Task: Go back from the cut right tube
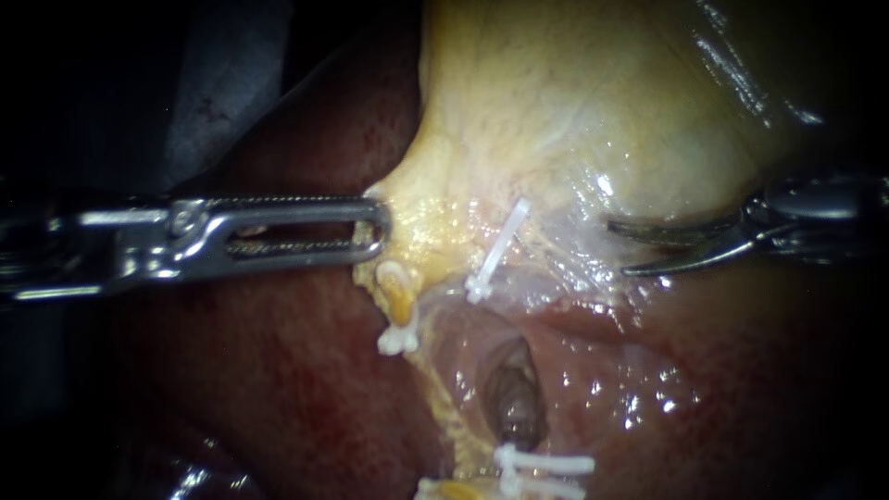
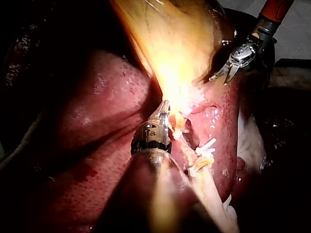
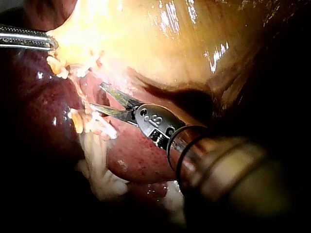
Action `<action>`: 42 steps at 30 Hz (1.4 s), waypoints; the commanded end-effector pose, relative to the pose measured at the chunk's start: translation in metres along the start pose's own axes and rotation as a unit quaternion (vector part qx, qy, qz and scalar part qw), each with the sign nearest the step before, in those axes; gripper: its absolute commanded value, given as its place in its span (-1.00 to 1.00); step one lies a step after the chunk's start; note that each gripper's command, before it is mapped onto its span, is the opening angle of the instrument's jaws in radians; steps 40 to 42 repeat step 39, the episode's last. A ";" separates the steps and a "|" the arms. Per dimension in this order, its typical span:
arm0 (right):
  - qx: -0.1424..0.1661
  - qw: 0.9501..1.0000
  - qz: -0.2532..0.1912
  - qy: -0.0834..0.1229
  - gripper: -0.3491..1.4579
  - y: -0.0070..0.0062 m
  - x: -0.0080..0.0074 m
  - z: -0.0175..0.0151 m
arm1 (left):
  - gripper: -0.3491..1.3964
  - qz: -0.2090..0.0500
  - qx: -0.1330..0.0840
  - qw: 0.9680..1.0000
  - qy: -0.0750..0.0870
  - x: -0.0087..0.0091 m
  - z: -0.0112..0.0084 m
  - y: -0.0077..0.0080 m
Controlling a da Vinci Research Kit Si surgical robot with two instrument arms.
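Observation:
My left instrument (image 1: pixel 375 231) comes in from the left, its jaws shut on the yellow lower edge of the gallbladder (image 1: pixel 574 111). My right instrument (image 1: pixel 616 247) has curved blades standing open, apart from the tissue, to the right of a white clip (image 1: pixel 500 250). That clip sits on the upper stump of the cut right tube. Its lower stump carries two clips (image 1: pixel 542 463), and an open dark hollow (image 1: pixel 512 398) lies between the stumps. In the right wrist view the open blades (image 3: pixel 97 95) hang just beside the clipped stumps (image 3: pixel 80 119).
Dark red liver (image 1: pixel 278 370) surrounds the field. A second yellow stump with a white clip (image 1: pixel 398 338) hangs under the left instrument's jaws. In the left wrist view my right instrument (image 2: pixel 226 75) stands off beyond the gallbladder's edge (image 2: pixel 170 48).

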 end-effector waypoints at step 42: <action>0.001 1.000 -0.002 0.000 -0.24 0.0002 -0.0009 -0.0002 | -1.00 0.012 0.018 1.000 0.011 0.0041 0.0059 -0.0021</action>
